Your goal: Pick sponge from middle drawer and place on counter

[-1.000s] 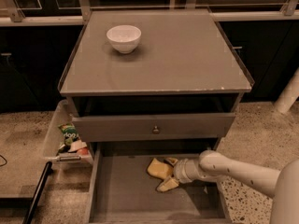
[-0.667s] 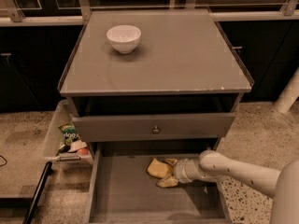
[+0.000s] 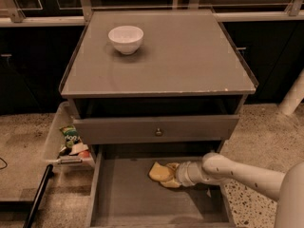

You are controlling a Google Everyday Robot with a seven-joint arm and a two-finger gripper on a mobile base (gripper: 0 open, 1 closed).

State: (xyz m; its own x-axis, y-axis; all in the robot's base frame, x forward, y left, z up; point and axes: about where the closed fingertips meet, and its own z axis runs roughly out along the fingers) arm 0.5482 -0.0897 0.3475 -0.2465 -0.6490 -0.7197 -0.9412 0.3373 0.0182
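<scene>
So nearest to the camera, the middle drawer (image 3: pixel 128 194) is pulled all the way out toward us, a wide shallow grey box with a plain floor that's mostly bare on its left half. The robot's pale arm (image 3: pixel 237 172) comes in from the near right, crosses over the drawer's right wall and ends low down inside the drawer. The gripper (image 3: pixel 172 176) sits right at the sponge (image 3: pixel 159 172), which lies on the drawer floor a bit right of the middle, toward the far end, close under the cabinet. The gripper's cream-yellow end and the pale-yellow sponge run together, so they're clearly touching, but honestly I can't tell if it's clamped on the sponge or just pressed up against it. The sponge still looks like it's down on the floor of the drawer, not lifted. Just behind that is a closed grey drawer front (image 3: pixel 123 128) with a small round knob (image 3: pixel 158 132), and above it a dark open slot. Off to the left, on the speckled floor beside the cabinet, there's a clear plastic bin (image 3: pixel 56 137) with some snack packets (image 3: pixel 71 137) in it. Further back is the counter (image 3: pixel 190 56), flat matte grey with a slightly chipped pale front edge. A white bowl (image 3: pixel 126 38) stands on it in the far left part, well apart from everything going on below.
</scene>
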